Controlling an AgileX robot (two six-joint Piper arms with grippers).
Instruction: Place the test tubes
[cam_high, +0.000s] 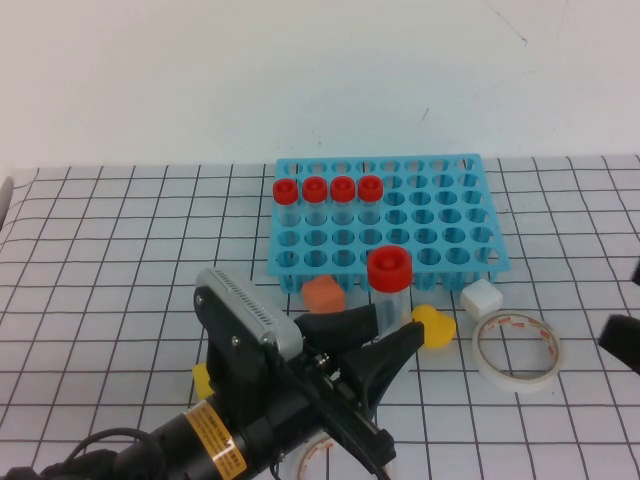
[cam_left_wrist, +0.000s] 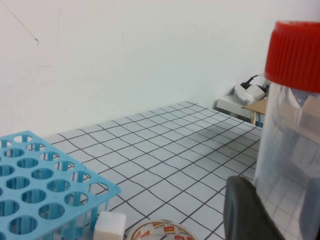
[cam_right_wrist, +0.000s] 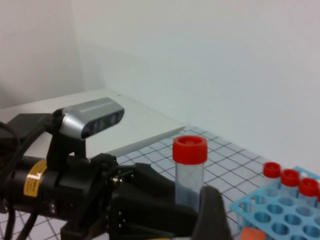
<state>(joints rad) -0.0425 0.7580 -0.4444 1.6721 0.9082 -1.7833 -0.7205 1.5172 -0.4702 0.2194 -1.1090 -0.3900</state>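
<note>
Left gripper (cam_high: 392, 322): positioned at centre, just in front of the blue rack (cam_high: 470, 268); jaws clamped on the clear body of one red-capped test tube (cam_high: 389, 275), held upright. Four further capped tubes (cam_high: 328, 190) stand side by side in the rack's left part. An orange block (cam_high: 323, 295), white cube (cam_high: 481, 297) and tape roll (cam_high: 516, 350) lie near the rack's front edge. Right gripper (cam_high: 622, 342): at the table's right edge, well apart from the rack; its state cannot be told
</note>
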